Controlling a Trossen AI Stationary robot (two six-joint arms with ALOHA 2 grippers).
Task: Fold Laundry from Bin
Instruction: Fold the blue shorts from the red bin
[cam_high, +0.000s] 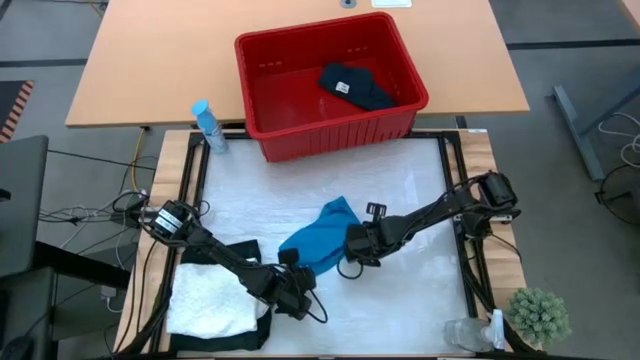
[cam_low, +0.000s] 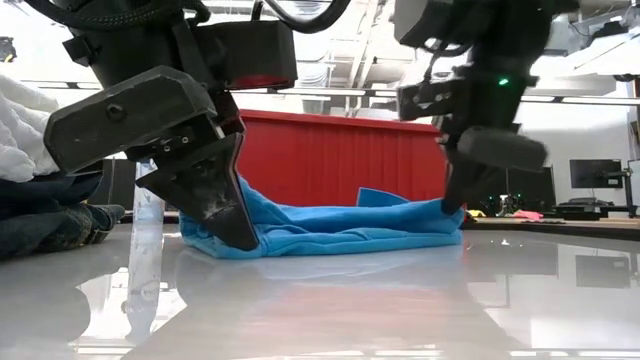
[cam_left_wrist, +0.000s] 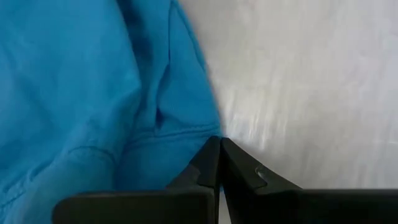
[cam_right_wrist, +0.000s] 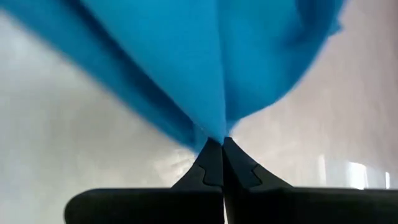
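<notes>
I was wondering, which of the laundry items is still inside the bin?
The black garment, lying alone in the red bin. The blue cloth lies mid-table between the grippers, and the white one lies by the left arm.

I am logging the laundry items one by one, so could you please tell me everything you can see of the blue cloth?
The blue cloth is a small, bright blue, soft garment with a stitched hem, lying crumpled and partly folded on the white table cover, in front of the red bin. The left gripper is shut at its near edge, and the right gripper is shut on its other side, pinching a fold.
</notes>
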